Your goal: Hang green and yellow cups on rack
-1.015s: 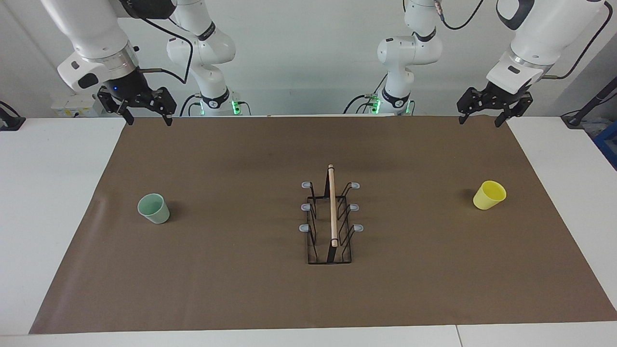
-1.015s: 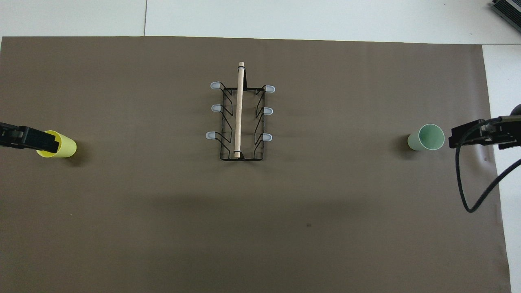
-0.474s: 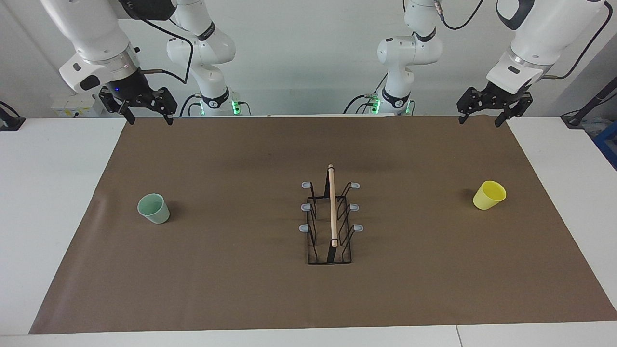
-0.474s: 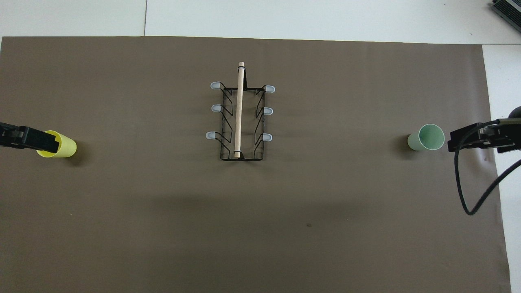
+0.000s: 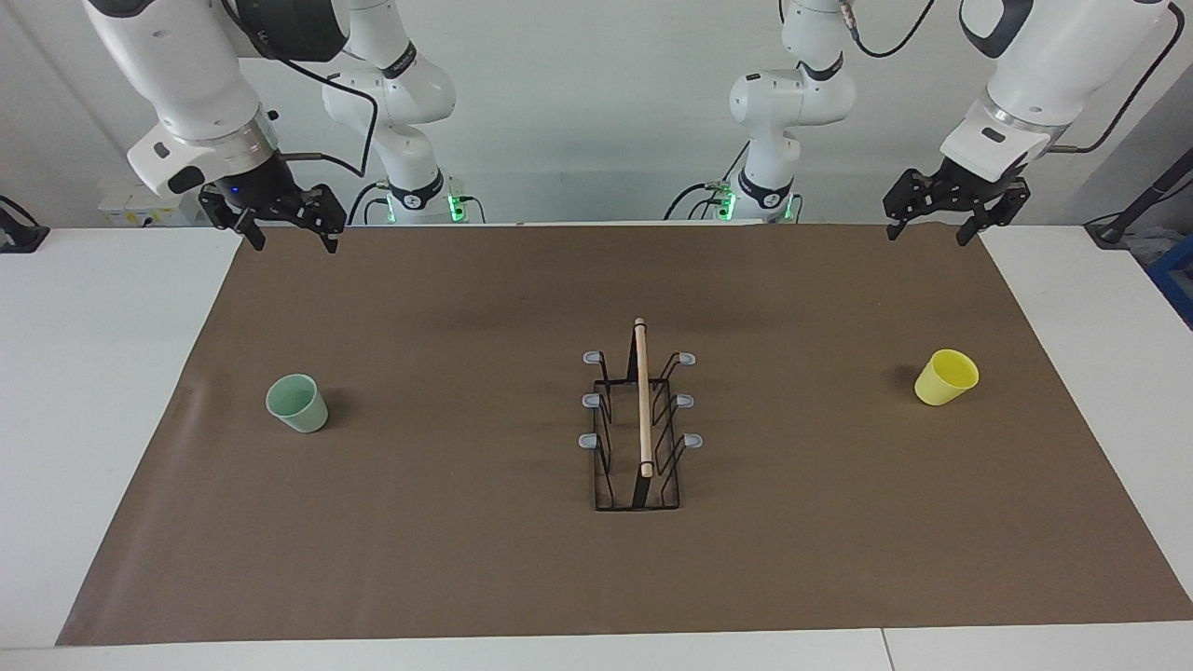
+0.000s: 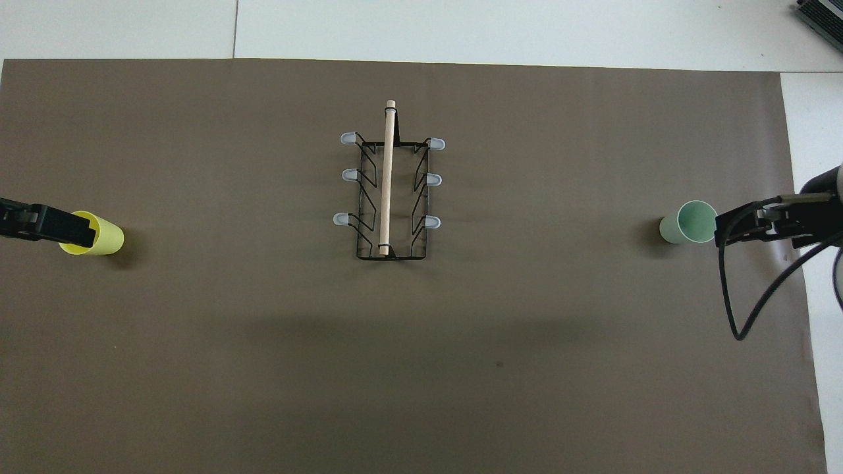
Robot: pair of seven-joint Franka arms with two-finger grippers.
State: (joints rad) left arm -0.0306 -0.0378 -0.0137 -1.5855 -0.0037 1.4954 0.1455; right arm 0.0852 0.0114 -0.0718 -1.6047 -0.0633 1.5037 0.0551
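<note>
- The right gripper (image 5: 291, 231) was the one thing that had changed over the last second: it had drifted a little inward over the brown mat (image 5: 466, 578) at the right arm's end, and sat slightly lower. Its fingers were spread wide and held nothing.
- From overhead, that gripper's tip had crept up to the rim of the green cup (image 5: 297, 403), but the facing view showed it raised and well apart from the cup. I judged this the start of a reach, not a grasp.
- The green cup stood upright on the mat toward the right arm's end, about midway between the mat's nearest and farthest edges, unmoved.
- The rack (image 5: 639, 429) stood at the middle of the mat, its wooden rod (image 5: 642, 396) running toward and away from the robots. All six grey-tipped prongs were bare, so neither cup had been hung.
- The yellow cup (image 5: 945, 377) stood upright toward the left arm's end of the mat, unmoved.
- The left gripper (image 5: 935, 225) had stayed high over the mat at the left arm's end, near the yellow cup, fingers apart and empty. That arm waited.
</note>
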